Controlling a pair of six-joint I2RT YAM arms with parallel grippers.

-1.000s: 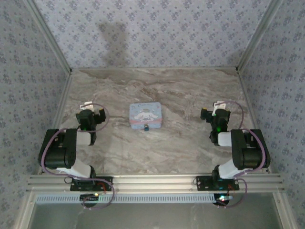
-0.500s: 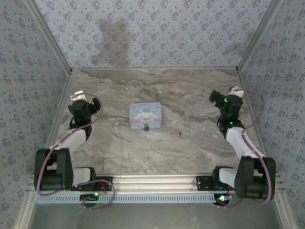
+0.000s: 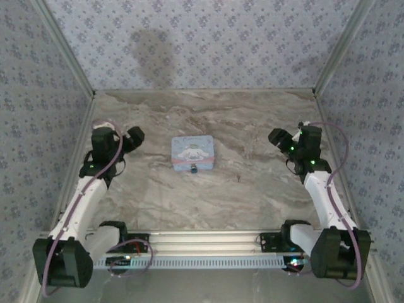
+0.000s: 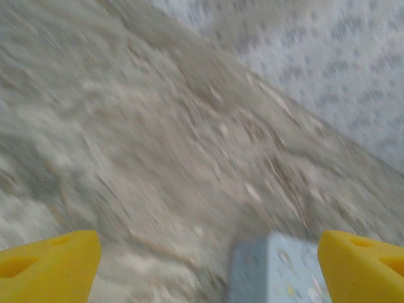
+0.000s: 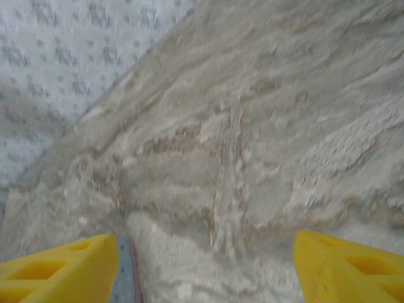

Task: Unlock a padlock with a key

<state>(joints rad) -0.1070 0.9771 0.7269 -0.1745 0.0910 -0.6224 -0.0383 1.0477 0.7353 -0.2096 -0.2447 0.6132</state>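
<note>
The light-blue tin (image 3: 192, 153) lies at the table's middle. The tiny dark-blue padlock (image 3: 194, 169) hangs at its near edge. A small dark speck (image 3: 238, 178) lies right of the tin; it is too small to tell whether it is the key. My left gripper (image 3: 134, 136) hovers left of the tin, open and empty. In the left wrist view its yellow fingertips (image 4: 50, 265) frame a blurred corner of the tin (image 4: 278, 271). My right gripper (image 3: 276, 138) hovers right of the tin, open and empty. Beside its left fingertip (image 5: 57, 268) a sliver of the tin (image 5: 123, 274) shows.
The marble table (image 3: 208, 120) is fenced by patterned walls at the back and both sides. An aluminium rail (image 3: 202, 240) at the near edge carries both arm bases. Both wrist views are blurred by motion.
Both arms have lifted their grippers higher above the table. Both grippers now point inward toward the tin from either side.
</note>
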